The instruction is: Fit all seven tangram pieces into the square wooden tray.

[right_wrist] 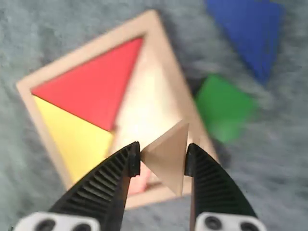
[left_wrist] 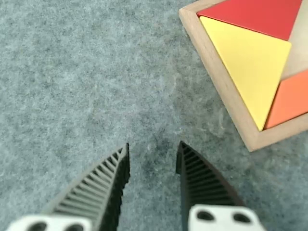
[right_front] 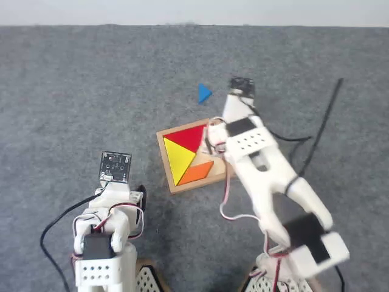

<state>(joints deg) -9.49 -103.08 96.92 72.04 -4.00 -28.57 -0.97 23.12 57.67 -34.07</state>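
The square wooden tray (right_front: pixel 196 185) holds a red triangle (right_front: pixel 189 137), a yellow triangle (right_front: pixel 177 158) and an orange piece (right_front: pixel 197 172). My right gripper (right_wrist: pixel 162 156) is shut on a pale wood-coloured triangle (right_wrist: pixel 168 154), held over the tray's (right_wrist: pixel 86 48) bare part beside the red triangle (right_wrist: pixel 91 89). A blue triangle (right_wrist: pixel 248 26) and a green piece (right_wrist: pixel 222 106) lie on the carpet beyond the tray. My left gripper (left_wrist: pixel 153 154) stands open over bare carpet, short of the tray's corner (left_wrist: pixel 219 74).
Grey carpet covers the table. The right arm (right_front: pixel 249 143) reaches over the tray's right side and hides it. The blue triangle (right_front: pixel 205 93) lies behind the tray. The left arm (right_front: pixel 109 207) stands at the lower left, with cables trailing by both bases.
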